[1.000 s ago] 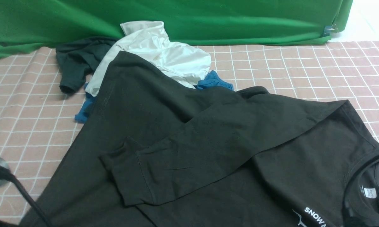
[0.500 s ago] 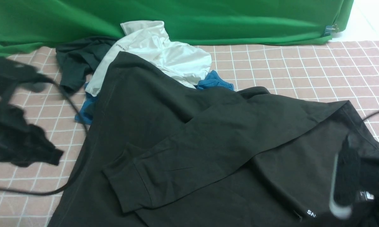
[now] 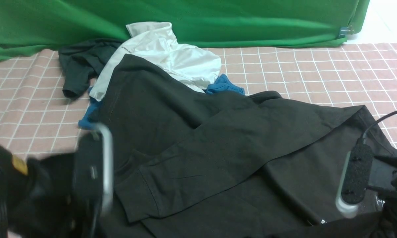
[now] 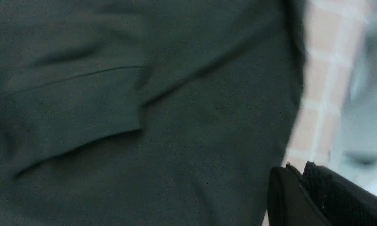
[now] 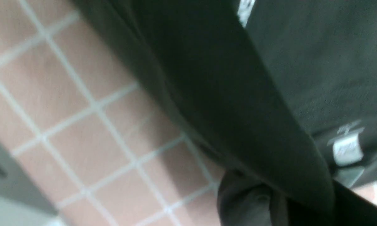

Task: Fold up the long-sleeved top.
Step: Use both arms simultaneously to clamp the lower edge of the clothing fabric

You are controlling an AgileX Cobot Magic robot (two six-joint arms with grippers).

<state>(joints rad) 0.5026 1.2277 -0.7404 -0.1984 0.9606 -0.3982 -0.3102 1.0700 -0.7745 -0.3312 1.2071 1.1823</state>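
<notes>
Looks limp and light, so pinch the long-sleeved top (image 3: pixel 218 138) at its edges, with right fingers (image 3: pixel 357 175) clamped on neckline cloth, left fingers (image 3: pixel 89 168) closed.

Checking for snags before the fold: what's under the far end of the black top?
The long-sleeved top overlaps a white shirt and a blue garment, which peeks out on both sides. How far either runs beneath is covered; checked cloth shows all around.

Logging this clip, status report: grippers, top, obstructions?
Left gripper shut, low over the long-sleeved top. Right gripper shut on its neck end. One sleeve folded across body. Far corner lies on white shirt.
</notes>
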